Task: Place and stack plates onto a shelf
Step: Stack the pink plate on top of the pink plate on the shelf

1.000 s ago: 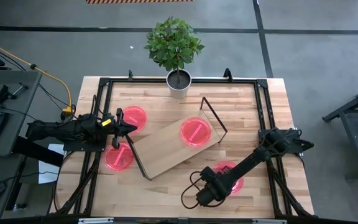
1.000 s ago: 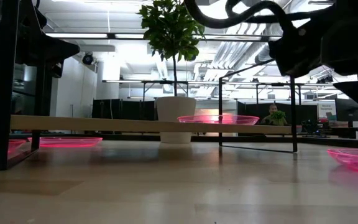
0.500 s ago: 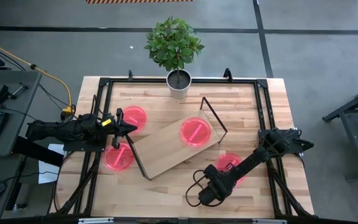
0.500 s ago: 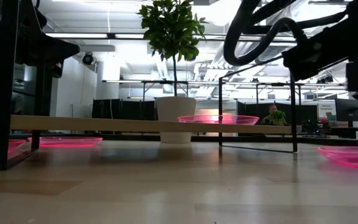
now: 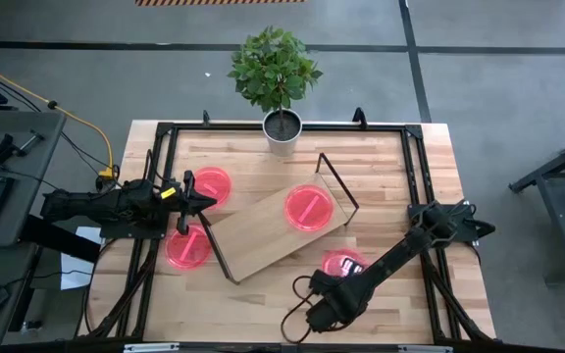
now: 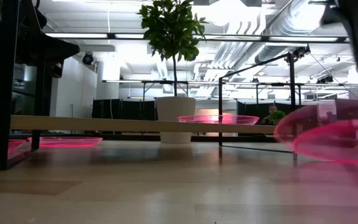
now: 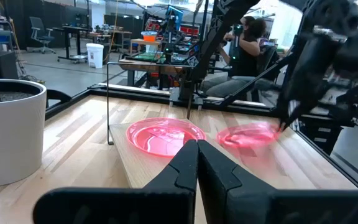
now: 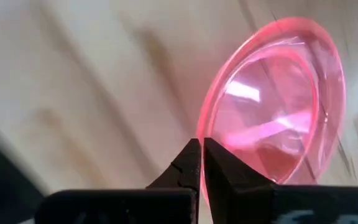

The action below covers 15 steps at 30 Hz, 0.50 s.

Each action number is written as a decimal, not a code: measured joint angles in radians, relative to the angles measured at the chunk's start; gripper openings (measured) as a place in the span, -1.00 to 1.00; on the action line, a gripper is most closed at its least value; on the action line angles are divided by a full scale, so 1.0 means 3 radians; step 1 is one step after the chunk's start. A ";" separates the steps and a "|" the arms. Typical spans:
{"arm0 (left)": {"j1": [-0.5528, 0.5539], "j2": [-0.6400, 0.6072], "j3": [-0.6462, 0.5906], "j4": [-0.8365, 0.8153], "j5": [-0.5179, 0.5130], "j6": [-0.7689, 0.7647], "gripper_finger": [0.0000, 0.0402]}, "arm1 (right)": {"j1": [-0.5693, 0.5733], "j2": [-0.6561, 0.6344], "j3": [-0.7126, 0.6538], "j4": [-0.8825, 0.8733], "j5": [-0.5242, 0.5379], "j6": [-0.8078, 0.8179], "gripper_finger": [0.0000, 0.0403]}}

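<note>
- High view: my right gripper point(image 5: 333, 290) has closed on the rim of the near-right plate point(image 5: 342, 265). A second ago its fingers stood apart beside that plate, which lay flat on the tabletop point(image 5: 400, 176). The plate now sits closer to the shelf point(image 5: 275, 224) and shows as a smaller disc. I judge the pickup made. My left gripper point(image 5: 207, 203), fingers pressed together and empty, waits at the shelf's left end between two more plates point(image 5: 209, 185), unchanged.
- Low view: the gripped plate point(image 6: 334, 132) now hangs tilted above the tabletop at right, close to the lens. Earlier it lay flat and low at that edge, with the right arm's dark bulk above it. The shelf board point(image 6: 104, 124) carries one plate point(image 6: 218, 119), with the plant pot point(image 6: 175, 118) behind, both as before.
- Left wrist view: the left gripper point(image 7: 197, 154) shows its fingers touching, holding nothing. Beyond them lies the shelf plate point(image 7: 165, 134), and farther off the lifted plate point(image 7: 248, 134) hangs from the right arm. A seated person point(image 7: 248, 43) is behind the table.
- Right wrist view: the right gripper point(image 8: 201, 153) pinches the plate rim point(image 8: 211, 109) between near-touching fingers, with the plate point(image 8: 278, 99) standing steeply on edge. I judge so thin a rim hold liable to slip or swing.
</note>
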 joint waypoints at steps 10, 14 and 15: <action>0.0001 0.0000 0.0000 0.0000 0.0000 0.0000 -1.00 | 0.0019 -0.0008 0.0778 -0.0028 0.0430 -0.0461 -1.00; 0.0000 0.0000 0.0000 0.0000 0.0000 0.0000 -1.00 | 0.0023 -0.0009 0.0568 0.0062 0.0594 -0.0184 -1.00; 0.0001 0.0000 -0.0001 0.0000 0.0000 0.0000 -1.00 | 0.0023 -0.0006 0.0477 0.0125 0.0598 -0.0143 -1.00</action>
